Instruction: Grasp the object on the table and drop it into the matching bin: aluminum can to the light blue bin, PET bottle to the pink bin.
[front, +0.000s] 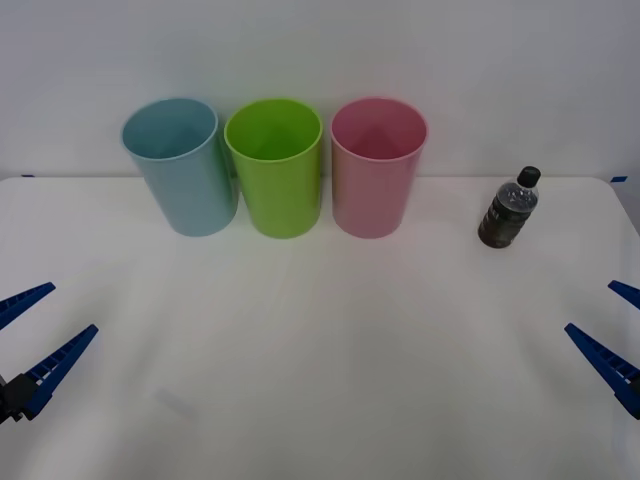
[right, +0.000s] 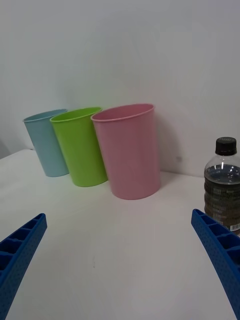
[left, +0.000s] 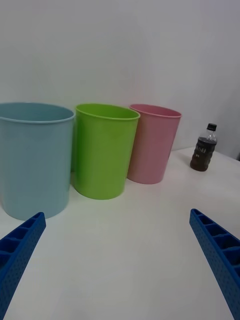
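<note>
PET bottle (front: 509, 209) stands upright (right of pink bin (front: 378, 168)).

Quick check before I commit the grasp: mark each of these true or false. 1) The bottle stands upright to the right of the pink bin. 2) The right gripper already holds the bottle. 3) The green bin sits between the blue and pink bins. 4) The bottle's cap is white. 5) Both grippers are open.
1) True: the PET bottle stands upright on the table, right of the pink bin.
2) False: the right gripper is open, well short of it.
3) True: the lime green bin stands between the light blue bin and the pink one.
4) False: the cap is black.
5) True: the left gripper is open too.
</note>
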